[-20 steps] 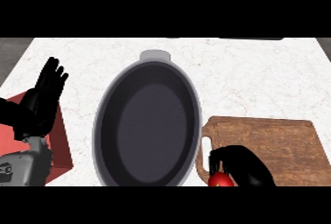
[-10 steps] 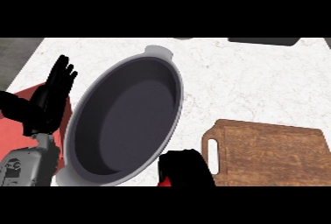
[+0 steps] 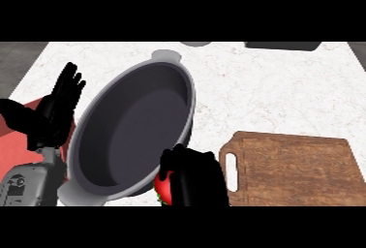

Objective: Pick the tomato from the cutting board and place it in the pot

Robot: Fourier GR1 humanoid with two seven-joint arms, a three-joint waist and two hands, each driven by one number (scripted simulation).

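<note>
Trouble, I judged, lay at lower centre: my right hand (image 3: 191, 175), curled round the tomato (image 3: 161, 190), sat outside the pot (image 3: 136, 131) rim and could release short.

I see all of this through one camera, set at my head and looking steeply down on the counter (image 3: 286, 97); it faces away from my body, so my forearms come in from the lower edge, with my left hand (image 3: 53, 114) at the view's left and my right hand (image 3: 191, 177) low in the middle; the view is not mirrored; it sits near enough that the pot (image 3: 136, 131) fills much of the left half and the cutting board (image 3: 293, 169) is cut by the lower edge; the counter's far edge lies along the top, where a dark object (image 3: 282, 45), perhaps an appliance, is cropped; my right hand, curled close below the camera, hides most of the tomato (image 3: 163, 188).
</note>
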